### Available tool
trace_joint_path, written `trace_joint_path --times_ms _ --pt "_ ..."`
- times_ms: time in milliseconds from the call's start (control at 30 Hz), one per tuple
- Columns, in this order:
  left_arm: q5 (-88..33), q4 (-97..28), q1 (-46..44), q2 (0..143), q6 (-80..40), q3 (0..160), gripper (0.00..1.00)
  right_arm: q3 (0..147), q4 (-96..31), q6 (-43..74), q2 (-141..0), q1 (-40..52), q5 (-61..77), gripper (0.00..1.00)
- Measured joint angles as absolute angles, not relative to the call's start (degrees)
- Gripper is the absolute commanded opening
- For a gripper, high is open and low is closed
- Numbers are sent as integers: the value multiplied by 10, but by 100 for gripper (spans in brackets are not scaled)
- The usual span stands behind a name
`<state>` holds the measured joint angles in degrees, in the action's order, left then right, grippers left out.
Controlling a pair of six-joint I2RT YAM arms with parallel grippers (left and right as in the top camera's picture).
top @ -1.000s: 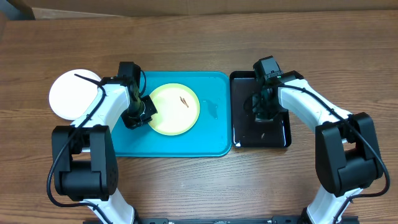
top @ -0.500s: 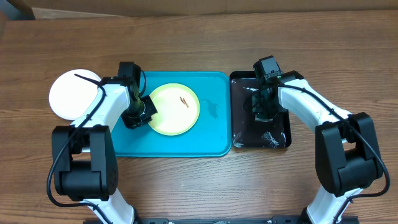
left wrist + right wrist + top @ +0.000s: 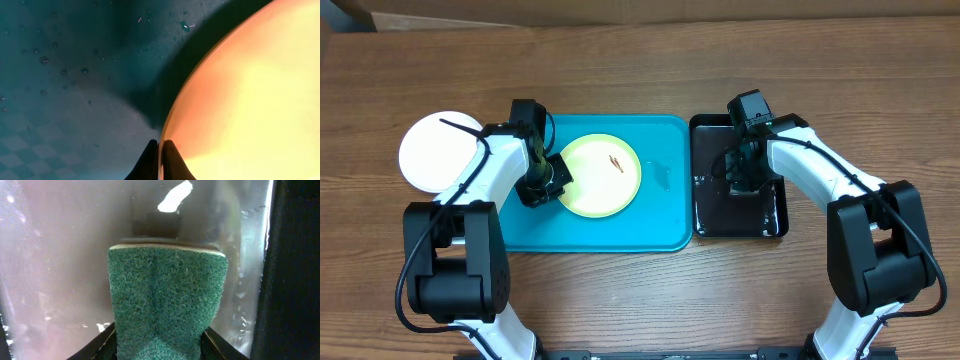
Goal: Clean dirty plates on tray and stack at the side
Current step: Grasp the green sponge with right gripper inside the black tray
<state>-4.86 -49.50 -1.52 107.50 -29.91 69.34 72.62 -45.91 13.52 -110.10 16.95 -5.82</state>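
Seen from overhead, the blue tray lies at the middle of the table, with bare wood along its 12 and 6 o'clock sides. A yellow-green plate sits inside it, nearer the 12 o'clock rim, leaving a free strip of tray floor at 6 o'clock and a wider one at 3 o'clock. A brown crumb lies on the plate. The left gripper is pinched onto the plate's 9 o'clock edge. A white plate rests on the table at the tray's 9 o'clock, apart from its rim. At 3 o'clock a black tray stands just beside the blue one, and the right gripper hangs over its middle

From the left wrist, both fingertips meet on the plate's thin rim at 6 o'clock, with the plate filling the 3 o'clock half. Droplets dot the tray floor towards 9 o'clock

From the right wrist, a green sponge is clamped between the fingers, creased down its middle, over the wet glossy floor of the black tray. That tray's dark wall runs close along 3 o'clock, with more room at 9 o'clock
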Motion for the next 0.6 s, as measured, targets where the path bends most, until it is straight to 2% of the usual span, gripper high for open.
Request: trace_joint_path --times_ms 600 --pt "-49 -497 -15 1075 -299 693 5 726 -459 135 -1101 170 -58 46"
